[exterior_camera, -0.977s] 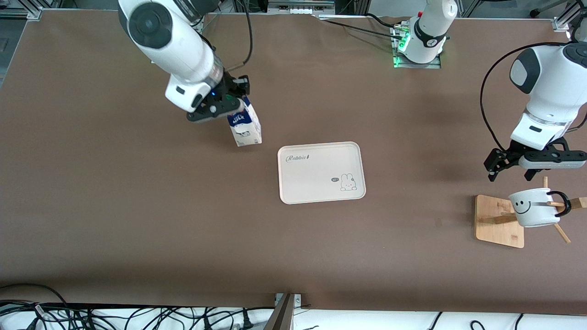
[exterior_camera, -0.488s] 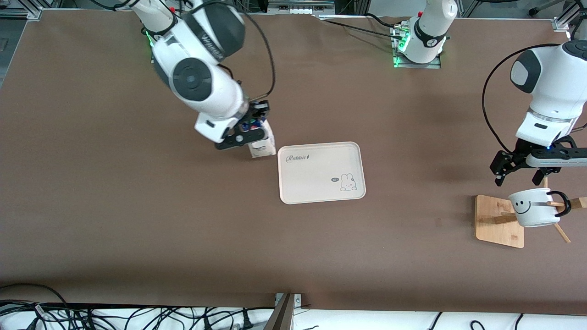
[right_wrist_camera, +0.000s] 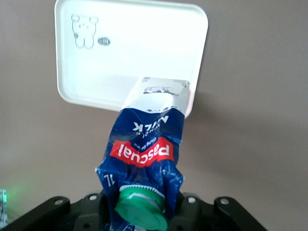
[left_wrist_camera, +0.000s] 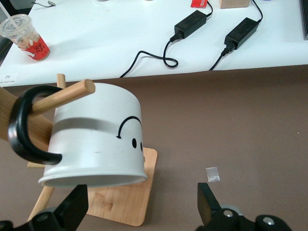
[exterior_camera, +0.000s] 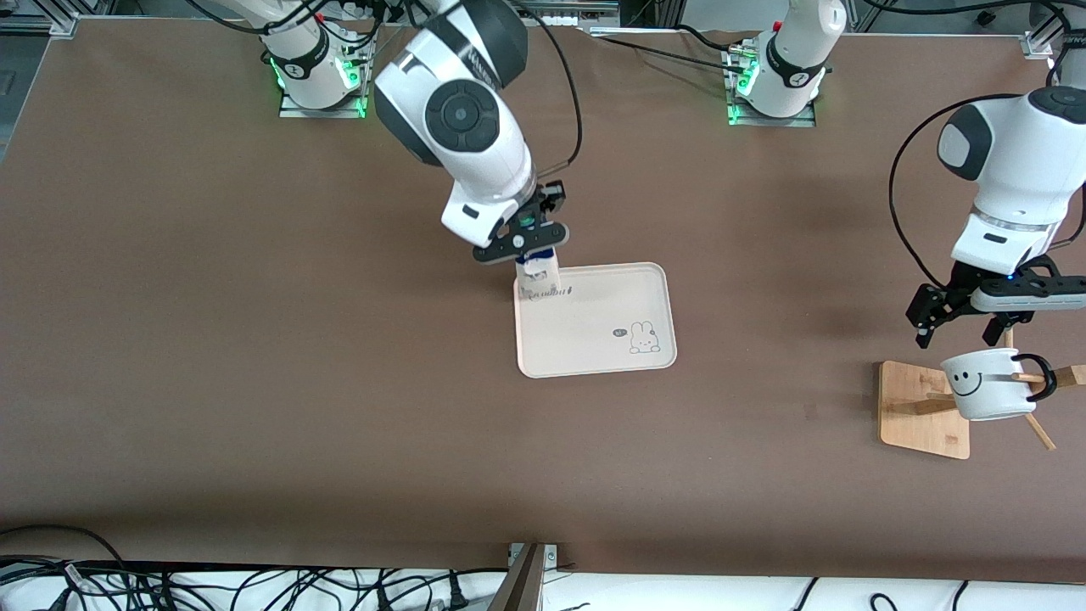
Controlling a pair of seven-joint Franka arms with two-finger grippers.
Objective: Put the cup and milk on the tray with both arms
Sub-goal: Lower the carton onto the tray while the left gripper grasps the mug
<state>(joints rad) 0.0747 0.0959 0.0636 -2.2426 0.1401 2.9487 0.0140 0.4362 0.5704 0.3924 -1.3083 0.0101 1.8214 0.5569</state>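
Swinging in from the right arm's end of the table, the milk carton [exterior_camera: 538,273] now hangs over the corner of the cream tray [exterior_camera: 594,356] that carries the "Rabbit" script, where a second ago it hung over bare table well short of the rim. Starting nearest the front camera: the square wooden rack base [exterior_camera: 920,416] sits toward the left arm's end of the table, and the white smiley cup [exterior_camera: 988,386] hangs on one of the rack's pegs [left_wrist_camera: 67,95] by its black loop handle [exterior_camera: 1045,378], exactly as it did in the earlier frames. Just above the cup, the left pincer [exterior_camera: 967,327] has drifted only a little and hovers with its fingers spread wide, holding nothing; the left wrist view shows the cup's rim between the two black fingertips [left_wrist_camera: 72,209], not yet touched. The tray has not shifted and is still bare except for its bunny drawing [exterior_camera: 645,338]. Over its corner farthest from the camera, the right pincer [exterior_camera: 528,246] is clenched on the crumpled blue top of the carton, beside the green cap [right_wrist_camera: 142,209], with the carton's base tilted toward the tray in the right wrist view. Judging from this, the milk only needs lowering and releasing, while the cup's pick-up has still to begin.
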